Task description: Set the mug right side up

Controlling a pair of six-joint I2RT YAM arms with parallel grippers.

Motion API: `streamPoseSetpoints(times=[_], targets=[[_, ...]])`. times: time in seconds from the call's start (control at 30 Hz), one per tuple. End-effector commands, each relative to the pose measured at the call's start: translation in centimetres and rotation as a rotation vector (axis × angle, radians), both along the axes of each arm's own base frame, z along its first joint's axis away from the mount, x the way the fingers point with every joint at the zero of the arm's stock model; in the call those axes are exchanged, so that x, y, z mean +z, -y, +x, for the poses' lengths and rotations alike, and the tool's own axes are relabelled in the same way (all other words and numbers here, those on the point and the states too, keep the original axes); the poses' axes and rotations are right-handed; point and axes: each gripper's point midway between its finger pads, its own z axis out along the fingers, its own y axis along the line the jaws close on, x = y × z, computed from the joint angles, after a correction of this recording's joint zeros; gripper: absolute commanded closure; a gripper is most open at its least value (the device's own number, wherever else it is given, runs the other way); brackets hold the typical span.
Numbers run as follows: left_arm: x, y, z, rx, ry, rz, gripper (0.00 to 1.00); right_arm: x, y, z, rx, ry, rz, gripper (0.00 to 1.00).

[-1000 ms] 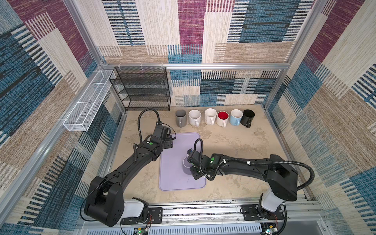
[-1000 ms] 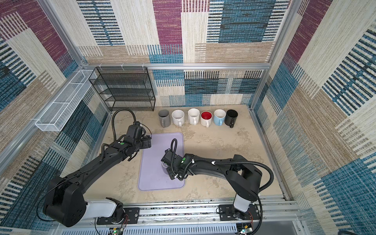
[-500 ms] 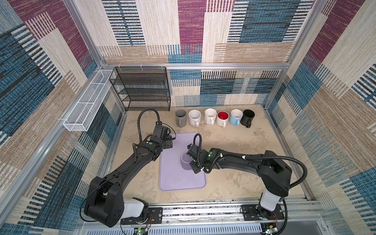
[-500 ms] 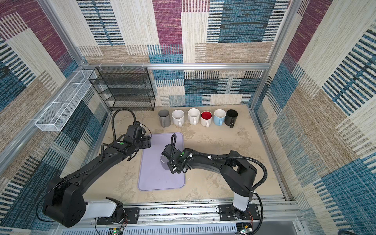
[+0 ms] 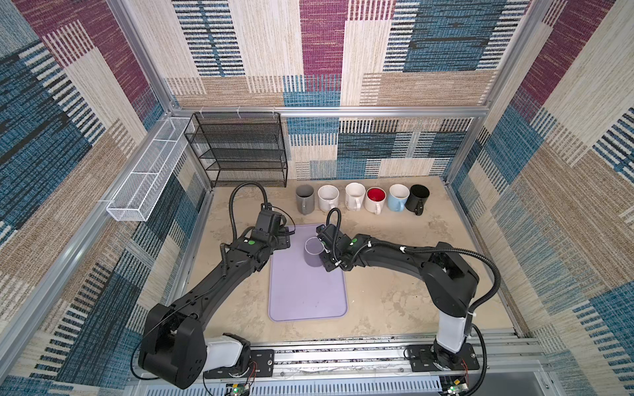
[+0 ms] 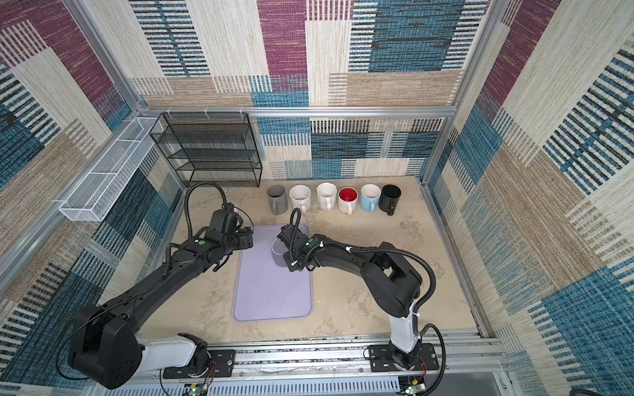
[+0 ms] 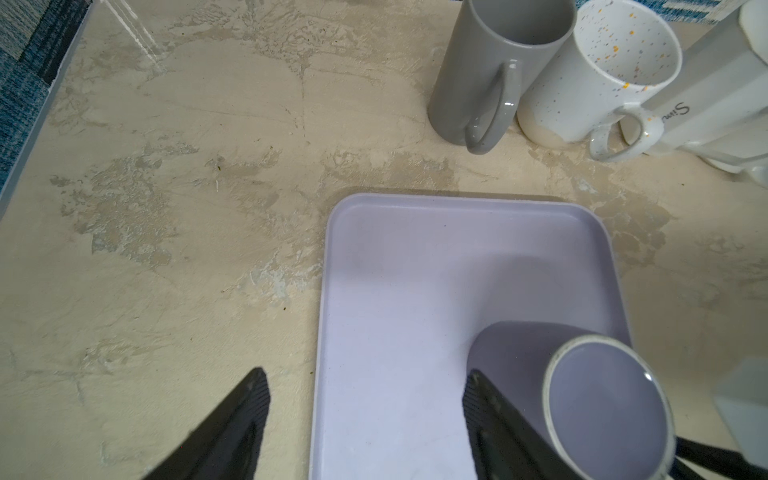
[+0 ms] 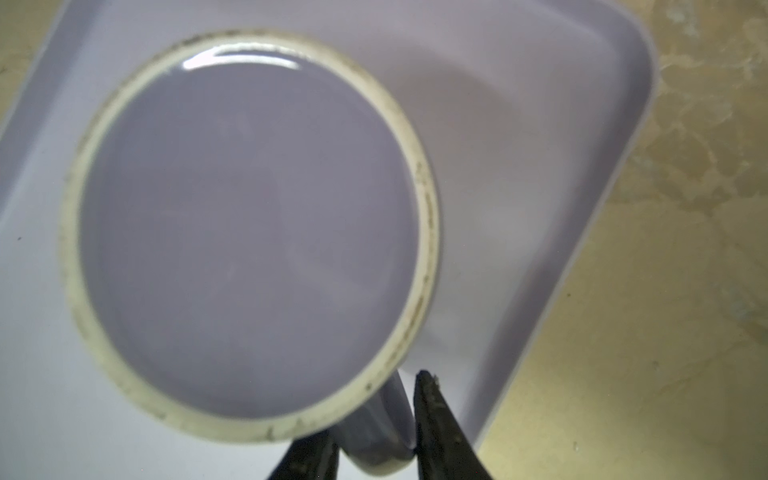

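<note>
The right tool (image 8: 374, 415) is pinched narrow on the handle (image 8: 376, 432) of the mug (image 8: 249, 228), which stands base-up on the tray (image 8: 540, 83) just ahead of it. The grasp looks made. Next comes letting go of the mug on the tray.

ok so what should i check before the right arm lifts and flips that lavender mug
1. Right tool shut on mug handle: ok, seen in the right wrist view.
2. Mug base up on tray: ok.
3. Left tool open, holding nothing: ok.
4. Left tool clear of Mug: cannot tell, one side sits very close.
5. Back row of mugs away from tray: ok.
</note>
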Motion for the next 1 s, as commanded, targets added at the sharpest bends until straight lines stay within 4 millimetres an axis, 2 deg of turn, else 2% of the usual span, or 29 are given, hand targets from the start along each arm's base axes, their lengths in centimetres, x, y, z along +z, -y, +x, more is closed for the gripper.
streamPoseSetpoints(times=[0.0,0.23,0.6,0.97], targets=[[0.2,-0.5,-0.3,0.004,0.000,0.026,0.25,0.9,-0.9,1.0,0.031,0.041,0.022,0.68],[0.5,-1.0,-0.8,0.016,0.016,0.031,0.25,2.3,-0.9,1.0,0.051,0.058,0.018,0.61],[0.5,-0.9,-0.8,0.011,0.016,0.029,0.25,2.5,-0.6,1.0,0.116,0.056,-0.062,0.60],[0.4,-0.9,-0.9,0.008,0.013,0.035,0.26,1.7,-1.6,1.4,0.205,0.019,-0.107,0.68]])
